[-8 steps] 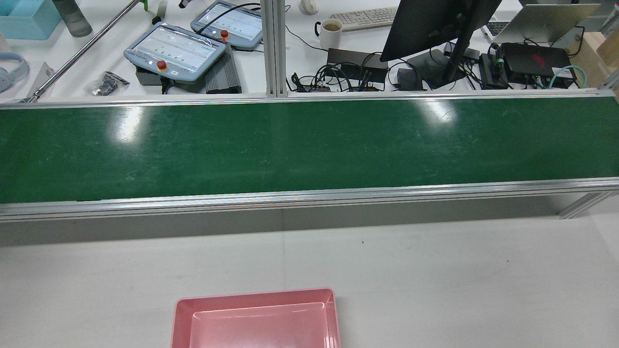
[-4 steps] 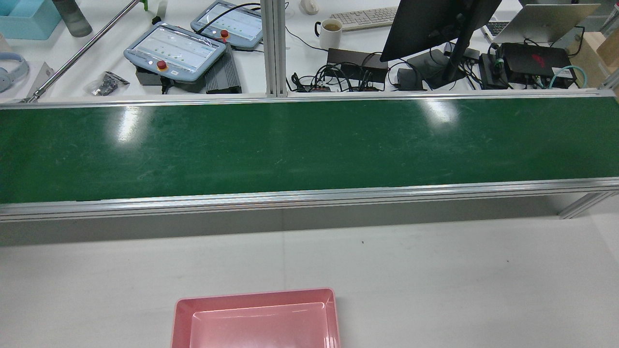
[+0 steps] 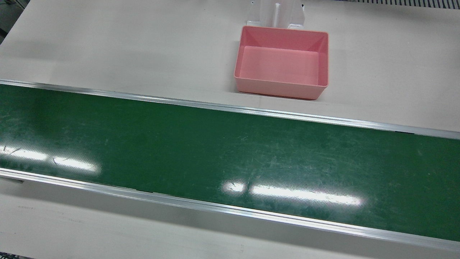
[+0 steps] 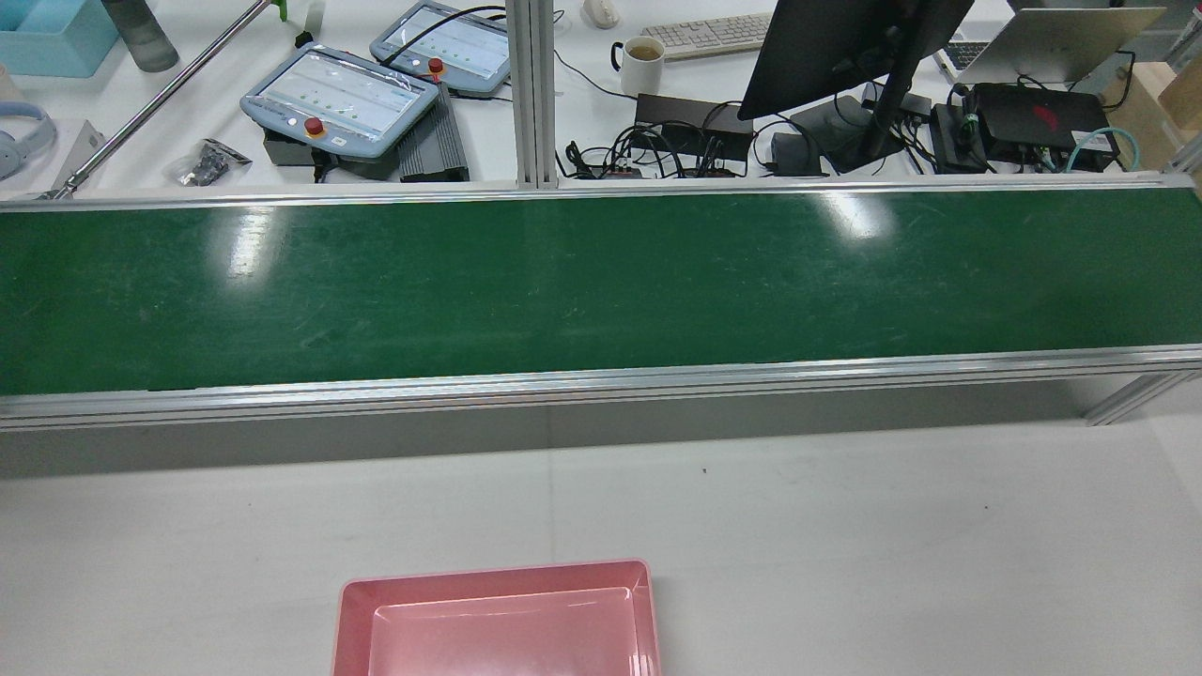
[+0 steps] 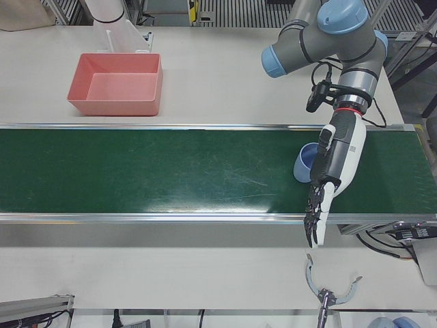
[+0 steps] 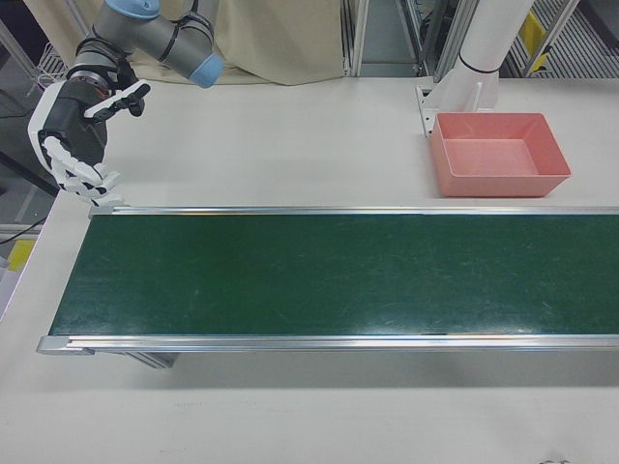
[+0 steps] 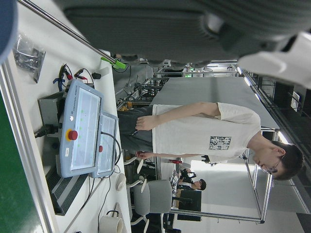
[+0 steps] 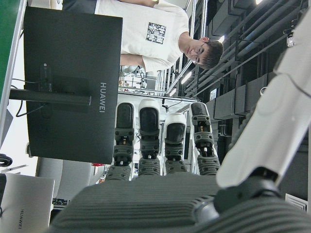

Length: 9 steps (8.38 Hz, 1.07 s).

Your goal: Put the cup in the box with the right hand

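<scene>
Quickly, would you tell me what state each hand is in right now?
Left hand: open, holding nothing; the blue cup lies on the belt behind it.
Right hand: open, fingers spread, holding nothing.

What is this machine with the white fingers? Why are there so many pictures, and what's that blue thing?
It is a robot with two arms, and each arm ends in a hand with fingers. The pictures are the same moment from different cameras: one above, one behind the robot, two in front, and one on each hand. Those two look sideways and show a person standing and a black monitor.

The long green strip is a conveyor belt on a white table. The blue thing is a cup sitting on the belt, right beside the left hand, which hangs open with its fingers pointing nearly sideways. The right hand waits open at the other end. The pink box is empty. Nothing is held.
</scene>
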Tool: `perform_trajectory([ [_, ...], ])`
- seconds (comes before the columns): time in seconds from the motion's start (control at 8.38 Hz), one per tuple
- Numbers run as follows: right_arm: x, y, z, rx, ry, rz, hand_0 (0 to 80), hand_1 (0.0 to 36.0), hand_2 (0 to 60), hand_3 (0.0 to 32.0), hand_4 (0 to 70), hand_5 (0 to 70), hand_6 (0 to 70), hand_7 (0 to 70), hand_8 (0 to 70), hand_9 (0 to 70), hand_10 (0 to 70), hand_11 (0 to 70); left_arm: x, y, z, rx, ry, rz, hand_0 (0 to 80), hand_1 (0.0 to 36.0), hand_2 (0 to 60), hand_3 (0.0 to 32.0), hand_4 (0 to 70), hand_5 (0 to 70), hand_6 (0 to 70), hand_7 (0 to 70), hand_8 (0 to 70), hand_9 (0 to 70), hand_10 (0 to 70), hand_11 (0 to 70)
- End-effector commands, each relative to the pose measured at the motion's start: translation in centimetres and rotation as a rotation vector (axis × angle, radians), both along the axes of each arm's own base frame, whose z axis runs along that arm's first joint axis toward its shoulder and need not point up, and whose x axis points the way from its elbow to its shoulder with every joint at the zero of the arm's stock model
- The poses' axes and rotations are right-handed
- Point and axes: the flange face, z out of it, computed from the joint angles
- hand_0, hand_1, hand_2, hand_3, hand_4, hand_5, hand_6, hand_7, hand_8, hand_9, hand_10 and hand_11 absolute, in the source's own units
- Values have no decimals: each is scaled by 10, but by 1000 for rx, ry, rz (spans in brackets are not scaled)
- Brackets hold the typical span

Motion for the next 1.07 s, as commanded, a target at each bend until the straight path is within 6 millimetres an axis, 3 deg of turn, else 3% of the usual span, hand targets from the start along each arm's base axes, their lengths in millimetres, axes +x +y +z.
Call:
perform_trajectory([
  [0.0, 0, -1, -8, 0, 16, 3, 498, 67, 0, 0, 131, 89, 292, 700, 352, 599, 235, 353, 0, 0, 0, -1, 0, 0, 0, 0, 0, 0, 0, 0, 0, 0, 0, 0, 0, 0],
  [0.24, -2, -5, -13, 2, 43, 18, 488, 80, 0, 0, 123, 88, 297, 700, 363, 611, 225, 338, 0, 0, 0, -1, 0, 0, 0, 0, 0, 0, 0, 0, 0, 0, 0, 0, 0, 0],
  [0.48, -17, -43, -38, -28, 36, 40, 484, 78, 0, 0, 133, 88, 305, 700, 371, 618, 236, 353, 0, 0, 0, -1, 0, 0, 0, 0, 0, 0, 0, 0, 0, 0, 0, 0, 0, 0],
  [0.6, -49, -71, -61, -26, 29, 13, 481, 100, 24, 0, 150, 86, 313, 700, 378, 625, 232, 346, 0, 0, 0, -1, 0, 0, 0, 0, 0, 0, 0, 0, 0, 0, 0, 0, 0, 0],
  [0.72, -90, -103, -96, 7, 9, 8, 469, 128, 133, 0, 154, 79, 306, 700, 369, 616, 196, 293, 0, 0, 0, -1, 0, 0, 0, 0, 0, 0, 0, 0, 0, 0, 0, 0, 0, 0],
  [0.84, -135, -123, -125, 8, -9, -2, 464, 148, 217, 0, 133, 79, 306, 700, 367, 613, 194, 290, 0, 0, -1, 1, 0, 0, 0, 0, 0, 0, 0, 0, 0, 0, 0, 0, 0, 0],
  [0.95, -175, -130, -155, 11, -4, -21, 468, 163, 235, 0, 129, 80, 307, 700, 356, 599, 188, 283, 0, 0, -1, 1, 0, 0, 0, 0, 0, 0, 0, 0, 0, 0, 0, 0, 0, 0],
])
